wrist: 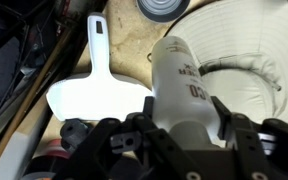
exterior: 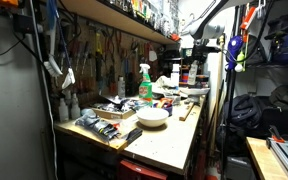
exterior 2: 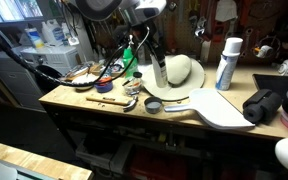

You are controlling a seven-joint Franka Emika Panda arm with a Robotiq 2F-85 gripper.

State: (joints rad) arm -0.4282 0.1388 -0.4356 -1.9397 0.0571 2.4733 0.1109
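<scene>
One white bottle (wrist: 184, 85) in the end effector (wrist: 184, 138), fingers (wrist: 232, 135) clamped on its flanks, one each side. In an exterior view it is held tilted in the air above the worktop (exterior 2: 66, 100), well back from the front edge, just beside the hat (exterior 2: 184, 70). Its base hangs clear of the surface.

Handling, my read:
- **Build:** smooth rigid plastic cylinder with a rounded far end and print down the side.
- **Weight:** probably light, but the wall is opaque, so fill level is unknown.
- **Risk:** slick skin plus round section means it can twist or slide in the pads, and a hard squeeze may dent it.
- **Best hold:** the straight body, across the diameter. The grip looks near the upper end, so expect some swing at the bottom.

Around it:
- **Hat:** white, wide-brimmed, fabric.
- **Dustpan (wrist: 94, 95):** paddle-shaped, white, slotted handle. It lies flat toward the front edge and looks like matte plastic.
- **Tape roll (exterior 2: 154, 105):** grey, lies flat by the dustpan.
- **Spray can (exterior 2: 227, 62):** tall, stands toward the back edge.
- **Worktop:** pale scuffed wood.
</scene>
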